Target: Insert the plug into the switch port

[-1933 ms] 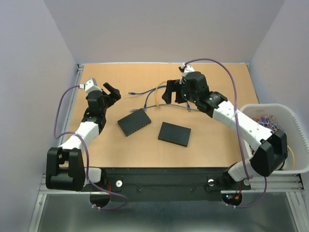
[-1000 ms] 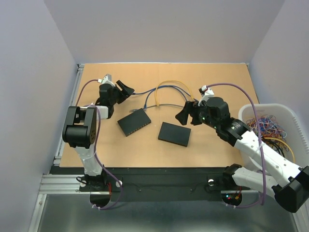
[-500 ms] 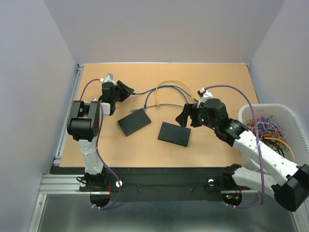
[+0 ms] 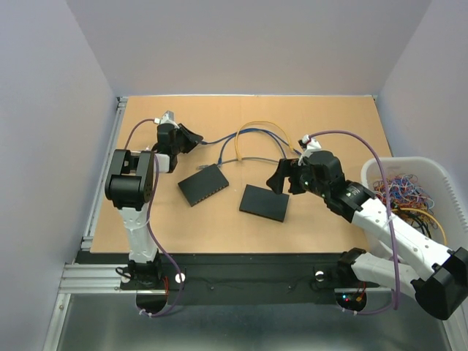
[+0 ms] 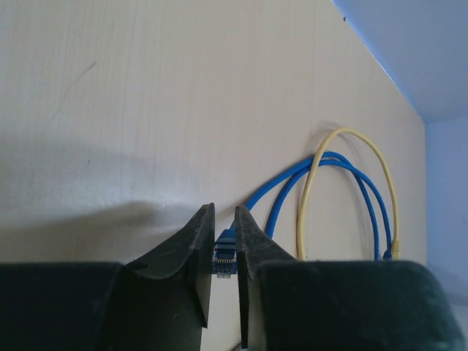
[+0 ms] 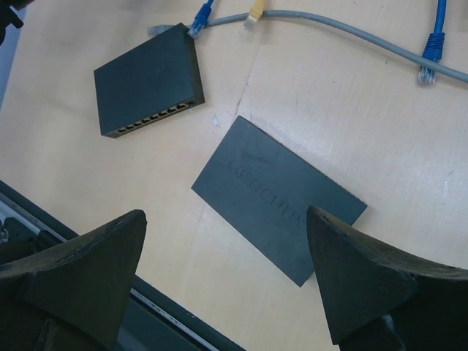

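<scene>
My left gripper [image 5: 222, 212] is shut on a blue plug [image 5: 224, 256] at the far left of the table, its blue cable [image 5: 289, 186] trailing away over the wood. From above, that gripper [image 4: 191, 137] sits just behind a black switch [image 4: 202, 184], whose row of ports [image 6: 150, 121] shows along one side in the right wrist view. My right gripper [image 6: 225, 216] hangs open and empty over a second, flat black switch [image 6: 278, 197] marked MERCURY; from above the gripper [image 4: 281, 175] is at that box's far right corner.
A yellow cable [image 5: 307, 190] loops with the blue one. A grey cable [image 6: 351, 29] and loose blue [image 6: 430, 55] and yellow [image 6: 254, 13] plugs lie behind the switches. A white bin [image 4: 439, 168] of tangled cables stands at the right edge.
The left gripper has closed on the blue plug and come down and across to it. The right arm has moved lower and toward the front of the table.
</scene>
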{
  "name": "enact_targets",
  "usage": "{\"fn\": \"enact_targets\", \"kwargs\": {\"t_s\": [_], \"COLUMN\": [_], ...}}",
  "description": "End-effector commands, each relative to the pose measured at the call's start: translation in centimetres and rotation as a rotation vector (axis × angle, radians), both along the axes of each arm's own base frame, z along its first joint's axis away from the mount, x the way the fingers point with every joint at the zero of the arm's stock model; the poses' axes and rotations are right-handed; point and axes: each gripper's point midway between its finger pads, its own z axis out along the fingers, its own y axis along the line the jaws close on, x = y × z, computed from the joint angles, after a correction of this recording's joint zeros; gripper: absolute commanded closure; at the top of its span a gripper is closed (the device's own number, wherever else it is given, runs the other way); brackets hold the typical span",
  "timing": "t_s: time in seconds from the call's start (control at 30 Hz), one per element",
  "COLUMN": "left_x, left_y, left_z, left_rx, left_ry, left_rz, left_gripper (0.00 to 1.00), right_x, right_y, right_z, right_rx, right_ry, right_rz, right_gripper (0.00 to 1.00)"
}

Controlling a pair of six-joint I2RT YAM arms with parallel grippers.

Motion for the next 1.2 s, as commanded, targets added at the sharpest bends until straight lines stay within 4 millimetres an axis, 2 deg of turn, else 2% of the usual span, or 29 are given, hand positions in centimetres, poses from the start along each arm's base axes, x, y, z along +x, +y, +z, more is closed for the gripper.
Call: {"fn": "enact_targets", "kwargs": {"t_s": [0.0,0.03,0.07,0.17,0.2,0.23,0.27,0.3,0.37,0.4,0.43,0.5,0.53,0.57,0.6,0.63,0.67,0.8,0.83,0.87,0.9,0.93,0.97,1.03,1.1,1.17], "left_x": [0.3,0.1,-0.1,-0.5,-0.6,-0.8,-1.2,-1.6,-2.5,-2.8,-3.4,-4.9,-5.7,-7.0,-7.7,-8.3,-9.3,-13.2,-14.0,-14.6,-15.3,-16.1,-16.7,-17.8,-18.8,-19.8], "left_y": [-0.4,-0.5,-0.4,-0.2,-0.2,-0.2,-0.2,-0.1,-0.1,0.0,-0.1,0.1,0.2,0.4,0.5,0.7,0.9,1.3,1.5,1.7,1.8,1.7,1.6,1.5,1.5,1.3], "left_z": [3.2,3.8,3.9,6.5,6.1,7.7,7.9,9.5,9.8,10.4,11.8,11.7,13.4,14.1,14.4,14.6,14.5,16.2,15.9,16.0,15.7,16.4,16.2,16.5,15.8,16.2], "left_rx": [0.001,0.002,0.004,0.009,0.012,0.01,0.01,0.001,0.0,-0.002,-0.008,-0.001,-0.003,0.005,0.008,0.012,0.016,0.015,0.022,0.026,0.03,0.022,0.019,0.02,0.022,0.008], "left_ry": [-0.08,-0.088,-0.081,-0.106,-0.089,-0.11,-0.091,-0.108,-0.061,-0.056,-0.068,-0.022,-0.046,-0.045,-0.043,-0.04,-0.028,-0.056,-0.038,-0.037,-0.028,-0.045,-0.033,-0.038,-0.008,-0.017], "left_rz": [-0.021,-0.023,-0.022,-0.021,-0.018,-0.02,-0.017,-0.015,-0.014,-0.012,-0.02,-0.021,-0.021,-0.019,-0.02,-0.013,-0.015,-0.015,-0.011,-0.007,-0.007,-0.018,-0.028,-0.043,-0.051,-0.062], "left_gripper": [0.94,1.0,1.0,1.0,1.0,1.0,1.0,1.0,1.0,1.0,1.0,1.0,1.0,1.0,1.0,1.0,1.0,1.0,1.0,1.0,1.0,1.0,1.0,1.0,1.0,1.0], "right_x": [0.3,0.3,0.3,0.6,0.8,0.9,1.1,1.5,2.0,2.3,2.5,2.3,2.3,1.9,1.7,1.2,1.2,0.8,0.9,0.8,0.7,0.6,0.6,0.8,1.1,1.3], "right_y": [0.3,0.3,0.3,0.6,0.6,0.7,0.9,1.1,1.5,2.1,2.6,4.6,5.9,7.3,8.2,9.4,10.7,14.5,15.5,15.8,16.0,16.4,17.0,17.7,18.6,19.6], "right_z": [0.6,0.7,0.8,1.1,1.3,1.5,1.9,2.4,2.9,2.4,2.7,3.4,2.1,3.2,3.2,2.0,3.1,3.8,5.3,6.1,5.9,6.5,7.5,7.9,7.5,7.6], "right_rx": [0.019,0.02,0.021,0.023,0.025,0.022,0.024,0.02,-0.008,-0.032,-0.046,-0.112,-0.175,-0.253,-0.306,-0.416,-0.414,-0.383,-0.335,-0.307,-0.297,-0.276,-0.247,-0.246,-0.251,-0.262], "right_ry": [-0.03,-0.031,-0.032,-0.035,-0.037,-0.041,-0.05,-0.058,-0.086,-0.083,-0.098,-0.16,-0.16,-0.246,-0.281,-0.321,-0.365,-0.499,-0.565,-0.593,-0.612,-0.64,-0.685,-0.721,-0.737,-0.756], "right_rz": [-0.008,-0.006,-0.006,-0.006,-0.008,-0.006,-0.002,0.0,0.008,0.019,0.028,0.056,0.076,0.07,0.069,0.084,0.09,0.198,0.209,0.217,0.228,0.241,0.254,0.268,0.279,0.301], "right_gripper": [0.05,0.05,0.05,0.05,0.05,0.05,0.05,0.05,0.04,0.04,0.04,0.04,0.04,0.04,0.04,0.04,0.04,0.04,0.04,0.04,0.03,0.03,0.03,0.03,0.01,0.01]}}
